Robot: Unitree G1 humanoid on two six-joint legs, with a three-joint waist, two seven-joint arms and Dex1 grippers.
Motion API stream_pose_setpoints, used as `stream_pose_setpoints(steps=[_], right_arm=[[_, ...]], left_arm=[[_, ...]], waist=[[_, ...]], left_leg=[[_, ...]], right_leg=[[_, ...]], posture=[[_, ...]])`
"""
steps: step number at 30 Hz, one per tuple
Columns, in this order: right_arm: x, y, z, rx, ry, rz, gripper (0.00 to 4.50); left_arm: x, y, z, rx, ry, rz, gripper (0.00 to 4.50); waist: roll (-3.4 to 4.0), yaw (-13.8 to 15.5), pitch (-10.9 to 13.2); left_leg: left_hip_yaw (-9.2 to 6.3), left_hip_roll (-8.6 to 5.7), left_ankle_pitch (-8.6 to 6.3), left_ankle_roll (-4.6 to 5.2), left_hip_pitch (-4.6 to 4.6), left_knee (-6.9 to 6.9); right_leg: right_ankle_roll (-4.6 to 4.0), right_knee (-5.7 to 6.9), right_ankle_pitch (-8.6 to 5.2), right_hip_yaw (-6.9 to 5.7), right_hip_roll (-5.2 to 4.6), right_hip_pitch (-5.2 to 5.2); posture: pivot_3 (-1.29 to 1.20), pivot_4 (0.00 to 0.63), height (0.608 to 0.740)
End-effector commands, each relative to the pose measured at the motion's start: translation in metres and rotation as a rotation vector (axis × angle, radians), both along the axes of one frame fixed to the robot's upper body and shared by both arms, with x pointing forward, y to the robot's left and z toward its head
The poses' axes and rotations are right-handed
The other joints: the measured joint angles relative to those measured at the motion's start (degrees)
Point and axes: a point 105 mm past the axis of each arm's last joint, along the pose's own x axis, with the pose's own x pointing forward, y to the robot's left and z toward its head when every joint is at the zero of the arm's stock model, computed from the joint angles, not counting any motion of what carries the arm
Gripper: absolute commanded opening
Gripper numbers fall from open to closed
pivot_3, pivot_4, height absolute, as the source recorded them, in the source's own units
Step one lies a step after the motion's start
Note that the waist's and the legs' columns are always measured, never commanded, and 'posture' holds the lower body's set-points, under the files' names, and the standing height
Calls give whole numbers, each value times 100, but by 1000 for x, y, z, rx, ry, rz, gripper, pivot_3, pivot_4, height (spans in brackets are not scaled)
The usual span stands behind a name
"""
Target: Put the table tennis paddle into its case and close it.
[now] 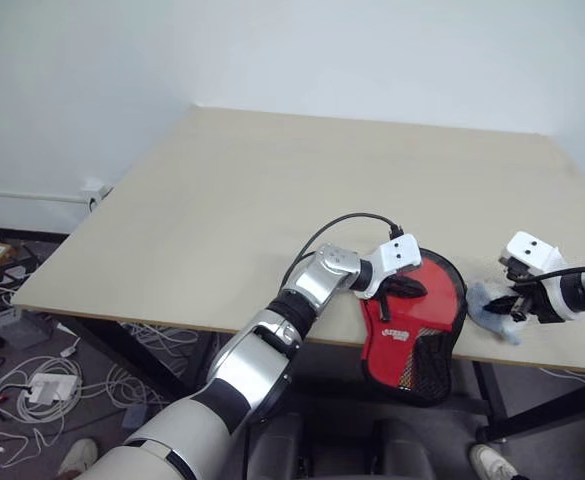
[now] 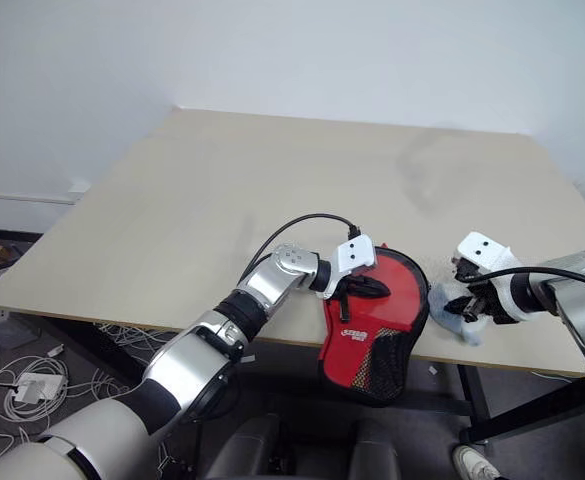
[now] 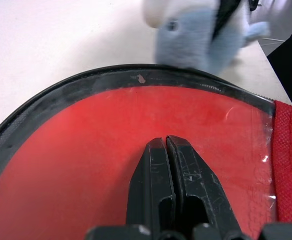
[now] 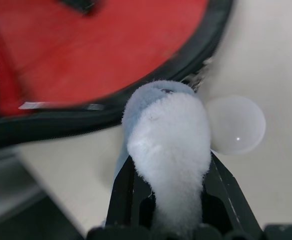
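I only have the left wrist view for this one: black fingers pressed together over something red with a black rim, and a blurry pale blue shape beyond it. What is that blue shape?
Observer: A pale blue and white plush toy, clamped in the right tool.
Operator: And the red thing?
Observer: It's the red fabric paddle-shaped case with a black mesh pocket. Its mesh end hangs past the near edge of the beige wooden table.
Operator: Anything else near it?
Observer: A small white translucent ball is held up with the plush toy.
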Motion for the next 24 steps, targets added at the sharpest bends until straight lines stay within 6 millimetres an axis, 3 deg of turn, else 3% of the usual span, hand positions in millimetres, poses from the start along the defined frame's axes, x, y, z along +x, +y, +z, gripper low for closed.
stream_pose_setpoints(steps=[1, 8, 17, 24], right_arm=[[-10, 11, 17, 34, -23, 107, 469], [-29, 15, 21, 21, -7, 255, 469], [-73, 10, 15, -35, 90, 511, 469], [-104, 20, 12, -23, 141, 691, 469]], left_arm=[[-2, 10, -19, 67, 26, 5, 0], [-3, 13, -21, 78, 30, -2, 0], [0, 19, -21, 92, 29, -2, 0], [4, 22, -20, 94, 26, 17, 0]], waist=[[0, 0, 0], [-1, -1, -1], [-3, 7, -1], [-2, 117, -2]], left_leg=[[0, 0, -3, 5, 1, 0], [-7, 0, -8, 15, 5, 0], [-11, 0, -20, -8, 11, 2], [-19, 0, -22, -6, 15, 3]], right_leg=[[1, 0, -1, -1, 0, 2], [7, 0, -4, -8, 0, 10], [25, -2, -15, -12, -1, 21], [28, -5, -17, -20, -2, 30]], posture=[[0, 0, 654], [0, 0, 654], [0, 0, 654], [0, 0, 654]])
